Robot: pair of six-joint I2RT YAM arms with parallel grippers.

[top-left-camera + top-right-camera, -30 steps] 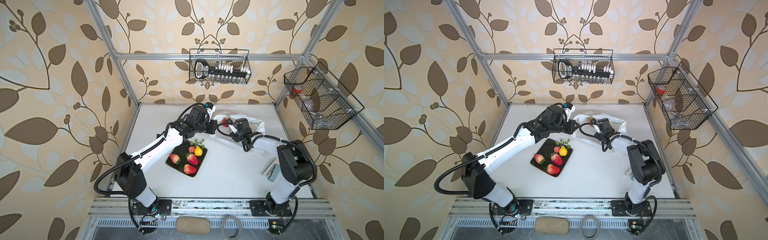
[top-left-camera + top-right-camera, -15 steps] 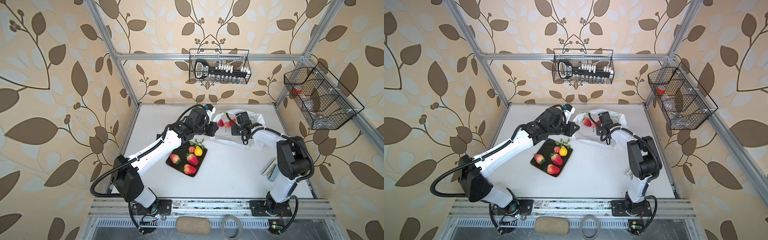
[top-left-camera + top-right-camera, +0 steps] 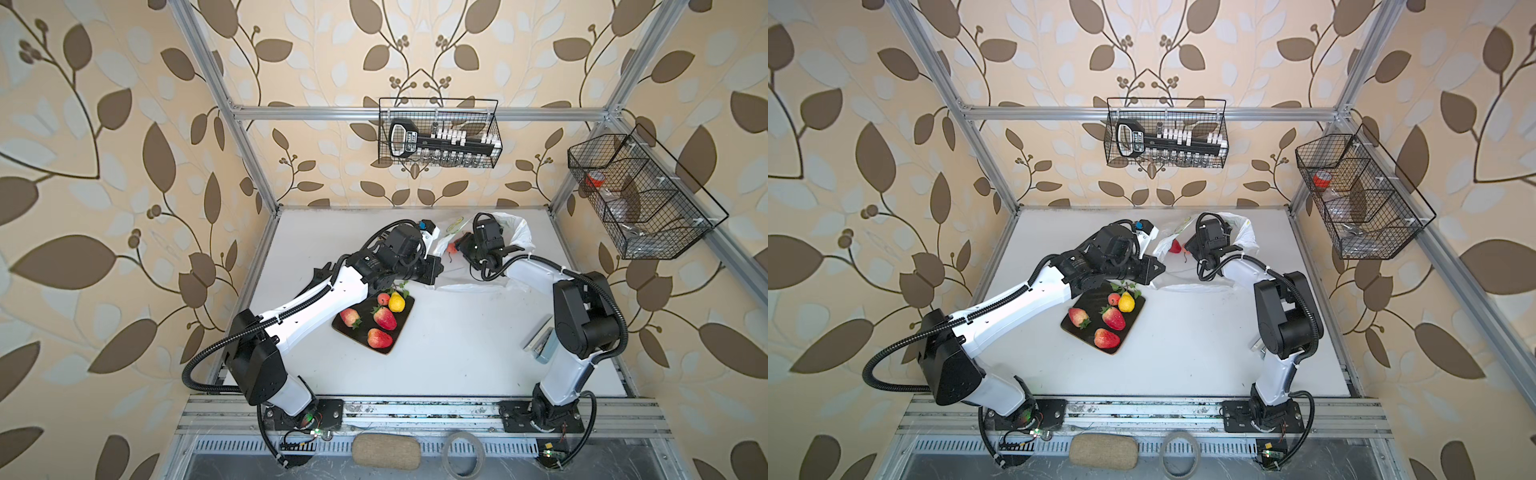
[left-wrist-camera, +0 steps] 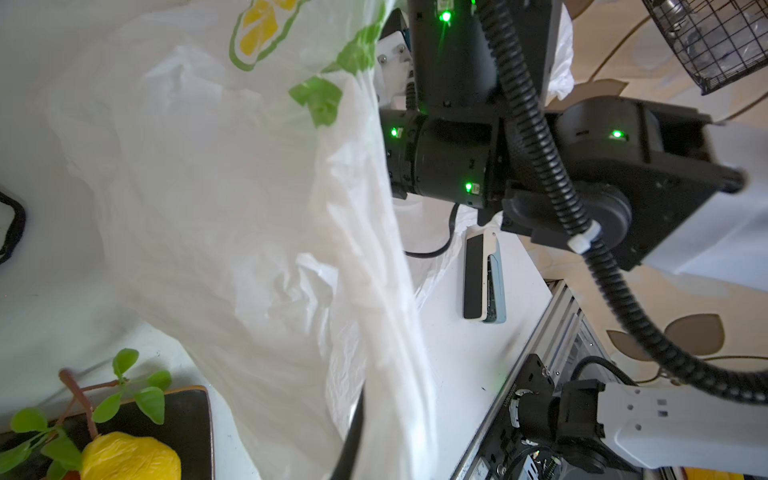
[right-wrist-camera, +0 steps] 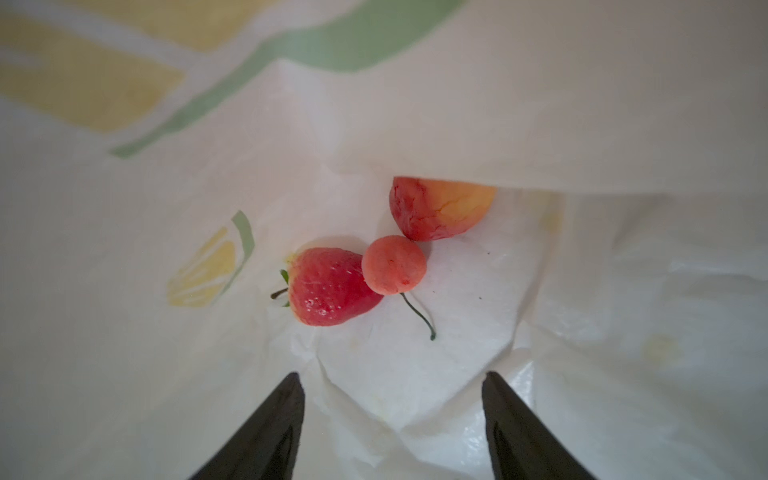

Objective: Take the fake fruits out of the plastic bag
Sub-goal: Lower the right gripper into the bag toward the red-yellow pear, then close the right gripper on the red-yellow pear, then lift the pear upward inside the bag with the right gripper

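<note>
The white plastic bag (image 3: 517,232) (image 3: 1244,235), printed with lemon slices, lies at the back of the table. My left gripper (image 3: 434,270) (image 4: 365,449) is shut on the bag's (image 4: 249,208) near edge and holds the film up. My right gripper (image 5: 390,376) is open inside the bag's mouth, jaws wide apart with nothing between them. Just ahead of it lie a red strawberry (image 5: 328,286), a small pink round fruit (image 5: 393,271) with a stem, and a red-orange fruit (image 5: 436,212) half under a fold. Several fake fruits, among them a yellow pear (image 3: 396,302), rest on the black tray (image 3: 401,328).
A small grey and blue device (image 3: 542,343) (image 4: 484,274) lies near the right arm's base. Wire baskets hang on the back wall (image 3: 438,139) and the right wall (image 3: 640,195). The tray (image 3: 1133,320) sits just under my left forearm.
My right gripper has swung from the bag's near side up into its mouth and now looks down inside. The left gripper has kept its hold on the bag's edge.
</note>
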